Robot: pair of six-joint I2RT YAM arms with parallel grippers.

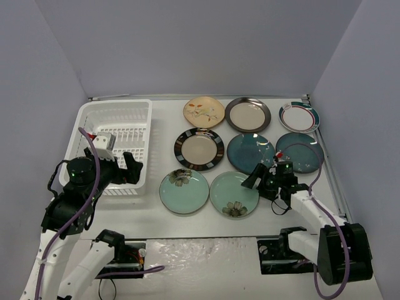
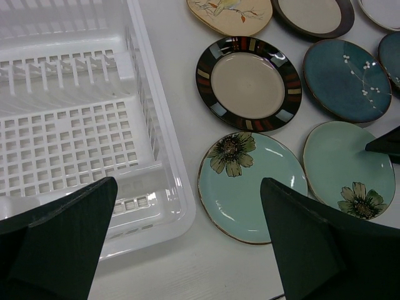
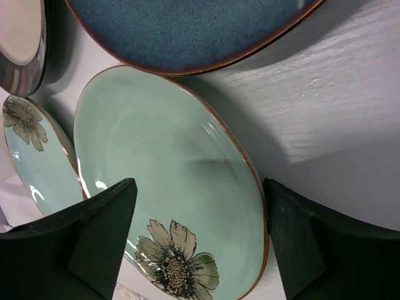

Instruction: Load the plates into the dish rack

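Several plates lie flat on the white table right of the dish rack [image 1: 147,140]. My right gripper [image 1: 257,178] is open, low over the right light teal flowered plate [image 1: 234,194]. In the right wrist view this gripper [image 3: 200,184] straddles that plate's [image 3: 169,162] right rim, one finger over the glaze and one over the table. My left gripper [image 1: 128,167] hangs open and holds nothing above the rack's near right corner. Seen from the left wrist, it [image 2: 189,184] spans the rack wall [image 2: 159,134] and the left teal plate [image 2: 250,187]. The dividers [image 2: 62,69] stand bare.
Behind the teal pair lie a striped dark-rimmed beige plate [image 1: 199,149] and two dark blue plates [image 1: 250,152] [image 1: 300,152]. The back row has a tan floral plate [image 1: 204,112], a dark-rimmed beige plate [image 1: 247,114] and a white teal-red-rimmed plate [image 1: 299,117]. Grey walls enclose the table.
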